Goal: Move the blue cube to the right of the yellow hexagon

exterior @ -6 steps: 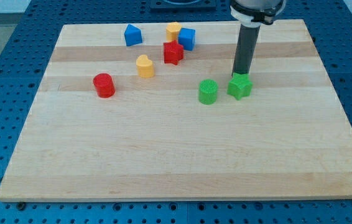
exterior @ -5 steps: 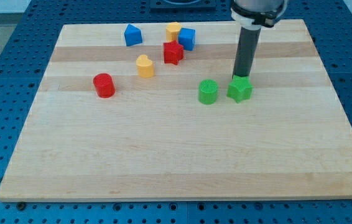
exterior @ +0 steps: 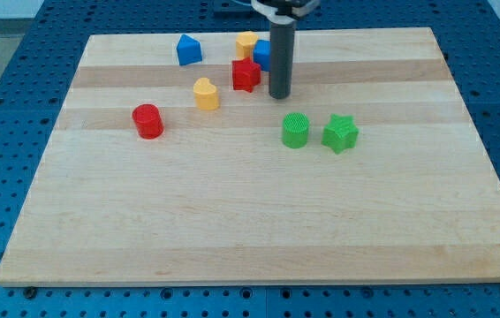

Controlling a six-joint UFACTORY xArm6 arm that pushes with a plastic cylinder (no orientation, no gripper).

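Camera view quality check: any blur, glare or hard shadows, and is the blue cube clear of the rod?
Camera view: sharp all over, even soft light, no glare on the board, only faint shadows under the blocks. The rod covers the right part of the blue cube; my tip sits below it, right of the red star. The yellow hexagon shows clearly.

No readable text, label or number anywhere

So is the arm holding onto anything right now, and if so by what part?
Nothing is held. My tip stands on the board, below the blue cube and to the view's right of the red star, touching neither.
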